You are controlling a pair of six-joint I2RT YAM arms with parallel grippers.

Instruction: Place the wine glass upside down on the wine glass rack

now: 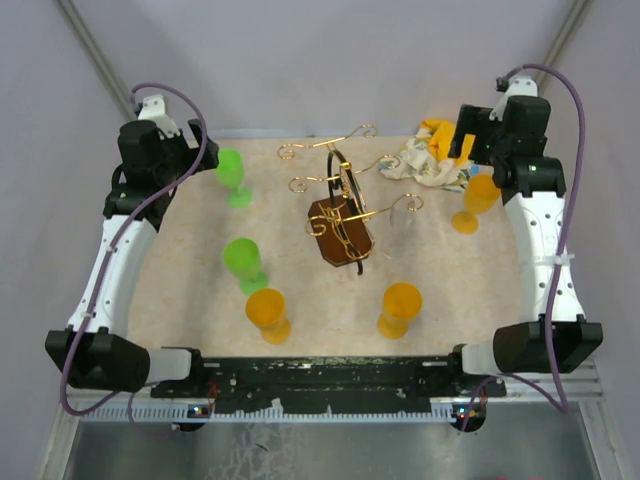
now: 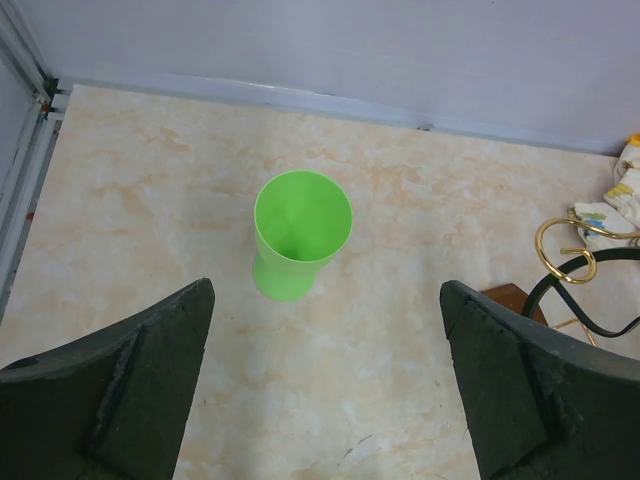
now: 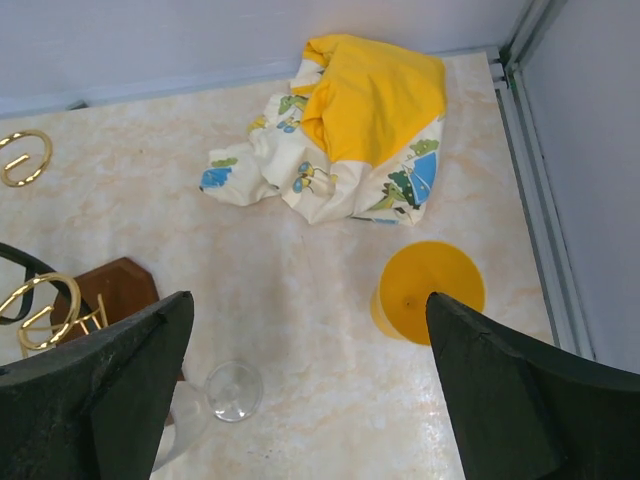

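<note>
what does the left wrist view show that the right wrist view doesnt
Only the left wrist view: an upright green goblet. Only the right wrist view: an orange goblet and a clear wine glass. Both: part of the rack, the patterned cloth (only its edge in the left wrist view) and the marbled table.

Left wrist view: wine glass rack [image 2: 508, 298] clipped by the right edge, so only a gold curl, some dark wire and a corner of the base show. Patterned cloth [image 2: 620, 195] is likewise cut off.

Right wrist view: wine glass [image 3: 233, 390] has its foot clear but its bowl is partly behind a finger of the right gripper [image 3: 308, 300]. Orange cup [image 3: 415, 290] is part-covered by the other finger.
</note>
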